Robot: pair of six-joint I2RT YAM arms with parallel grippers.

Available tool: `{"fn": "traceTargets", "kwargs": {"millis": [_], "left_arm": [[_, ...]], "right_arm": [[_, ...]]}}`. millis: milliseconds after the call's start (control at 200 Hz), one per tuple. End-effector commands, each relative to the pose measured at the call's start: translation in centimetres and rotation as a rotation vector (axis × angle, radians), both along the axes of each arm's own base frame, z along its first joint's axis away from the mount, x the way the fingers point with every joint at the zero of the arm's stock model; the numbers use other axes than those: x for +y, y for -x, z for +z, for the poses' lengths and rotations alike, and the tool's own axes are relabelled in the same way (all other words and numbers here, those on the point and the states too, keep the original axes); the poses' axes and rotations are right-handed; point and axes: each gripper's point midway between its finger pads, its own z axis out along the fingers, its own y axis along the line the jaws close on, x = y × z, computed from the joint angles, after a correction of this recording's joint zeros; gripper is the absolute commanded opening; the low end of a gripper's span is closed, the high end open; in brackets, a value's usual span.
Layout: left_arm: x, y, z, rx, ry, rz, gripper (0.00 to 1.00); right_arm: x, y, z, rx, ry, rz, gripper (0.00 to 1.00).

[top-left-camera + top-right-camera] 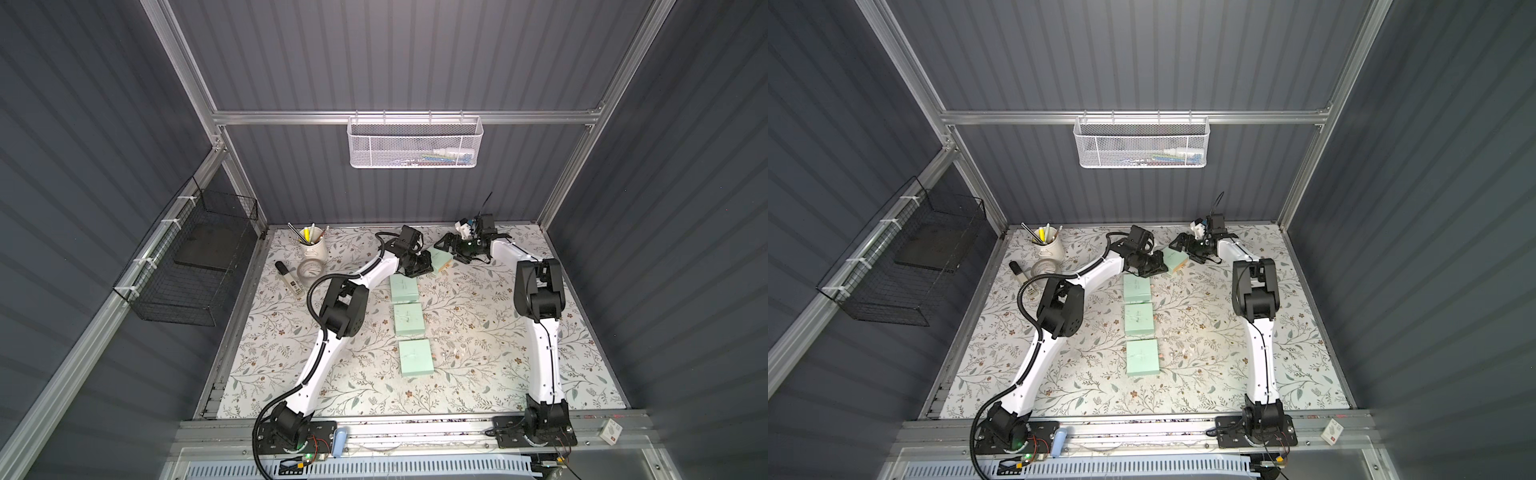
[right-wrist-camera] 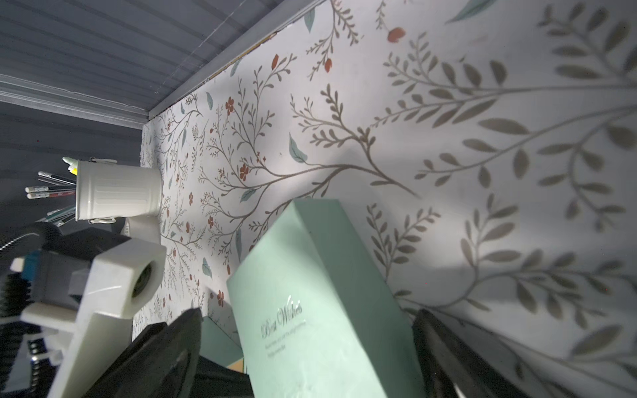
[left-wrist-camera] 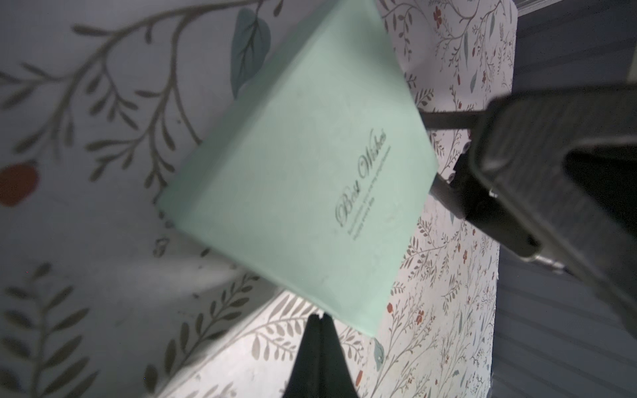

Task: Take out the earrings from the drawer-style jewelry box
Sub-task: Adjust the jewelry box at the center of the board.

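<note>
Both top views are showing a mint-green jewelry box (image 1: 441,261) tilting between the two arms at the far end of the table (image 1: 478,332). The left gripper (image 3: 319,322) is sitting pinched shut at the box's edge, seemingly gripping nothing. The right gripper (image 2: 310,344) is straddling the box, jaws wide, unclamped. The earrings are hiding from sight, presumably inside. Squeezing the sleeve evenly before pulling the drawer should be preventing spills.

Mint green is shown by the jewelry box (image 3: 296,179), lettered in dark script. The table cover (image 1: 478,332) is printed white with grey-green leafy branches and small red-brown flowers. The pencil cup (image 2: 117,191) is white.
</note>
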Motion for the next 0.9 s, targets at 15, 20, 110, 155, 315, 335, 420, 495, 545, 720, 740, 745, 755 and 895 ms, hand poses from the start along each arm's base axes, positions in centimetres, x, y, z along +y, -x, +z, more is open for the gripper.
{"fn": "traceTargets", "kwargs": {"millis": [15,20,110,155,315,335,420,495,545,720,740,745,755,895], "left_arm": [[-0.9,0.0,-0.5,-0.001,0.017,-0.021,0.00],[-1.0,0.0,-0.5,-0.001,0.018,-0.022,0.00],[-1.3,-0.2,-0.4,-0.009,0.031,-0.034,0.00],[-1.5,-0.2,-0.3,-0.013,0.037,-0.039,0.00],[-2.5,-0.1,0.0,-0.020,0.075,-0.070,0.00],[-2.7,0.0,0.2,-0.022,0.081,-0.078,0.00],[-3.5,0.5,0.2,-0.025,0.096,-0.107,0.00],[-4.1,1.0,0.0,-0.018,0.104,-0.126,0.00],[-4.4,1.4,-0.1,-0.015,0.105,-0.140,0.00],[-5.8,3.2,0.0,-0.015,0.116,-0.194,0.00],[-5.9,3.4,0.0,-0.013,0.116,-0.199,0.00],[-6.0,3.4,0.0,-0.013,0.115,-0.201,0.00],[-6.0,3.5,0.0,-0.012,0.116,-0.204,0.00],[-6.9,4.9,-0.2,0.001,0.119,-0.232,0.00]], "right_arm": [[0.5,1.0,2.0,-0.018,-0.042,0.018,0.95],[0.4,1.0,2.0,-0.016,-0.042,0.018,0.95],[0.2,1.6,2.1,-0.016,-0.046,0.009,0.95],[0.0,1.8,2.3,-0.023,-0.050,0.001,0.95],[-0.6,3.2,3.0,-0.033,-0.060,-0.031,0.94],[-0.7,3.4,3.1,-0.036,-0.059,-0.035,0.94],[-0.8,4.4,3.4,-0.040,-0.068,-0.042,0.94],[-1.0,5.2,3.6,-0.040,-0.066,-0.050,0.94],[-1.3,5.8,3.5,-0.037,-0.067,-0.064,0.94],[-1.8,8.4,3.5,-0.026,-0.083,-0.098,0.93],[-1.9,8.6,3.5,-0.026,-0.082,-0.102,0.93],[-1.9,8.7,3.5,-0.026,-0.082,-0.102,0.93],[-2.0,8.9,3.5,-0.026,-0.081,-0.105,0.93],[-3.0,10.9,3.1,-0.007,-0.081,-0.148,0.93]]}}
